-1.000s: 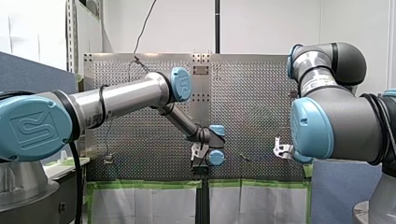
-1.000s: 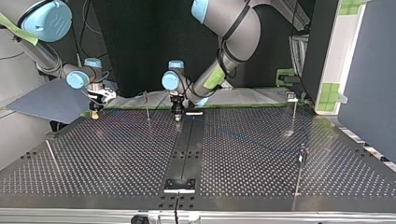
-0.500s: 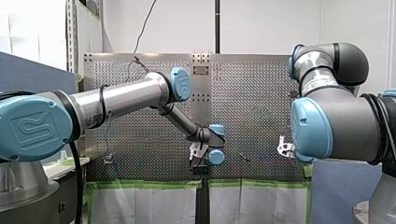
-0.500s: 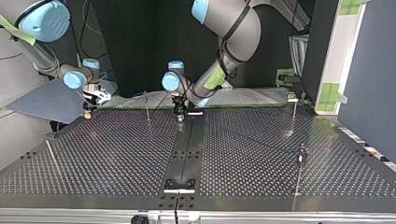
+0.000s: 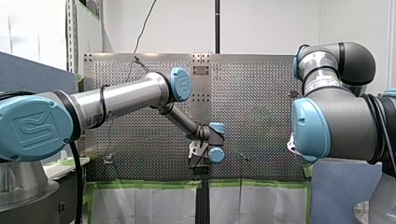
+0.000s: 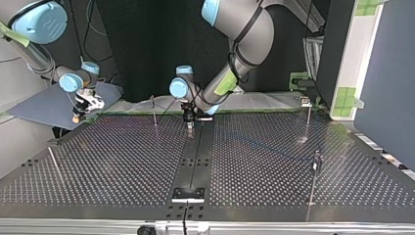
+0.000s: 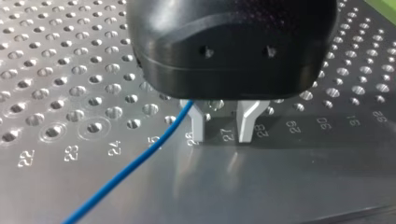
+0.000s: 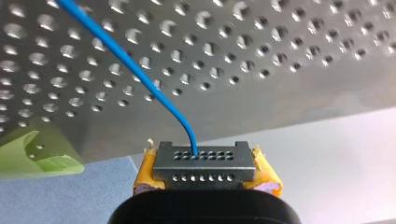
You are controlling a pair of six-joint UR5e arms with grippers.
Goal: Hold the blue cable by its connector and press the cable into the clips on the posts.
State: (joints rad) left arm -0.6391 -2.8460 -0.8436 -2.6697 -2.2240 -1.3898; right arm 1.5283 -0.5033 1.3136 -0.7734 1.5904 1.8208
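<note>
— Right gripper point(image 8: 205, 183) first: is it holding anything?
— Yes. Its yellow pads point(image 8: 145, 173) squeeze the grey connector point(image 8: 205, 162) from both sides. The blue cable point(image 8: 140, 77) comes out of it and runs over the table point(image 8: 280, 42).
— And my left gripper point(image 7: 223, 127)?
— Its fingers stand apart with nothing between them. The cable goes by just beside one finger.
— How will the cable feel?
— Thin, light and bendy, I think. It will flop, so pull gently. The connector is hard, so hold there. The clips on the posts point(image 6: 154, 110) show as small shapes from above.
</note>
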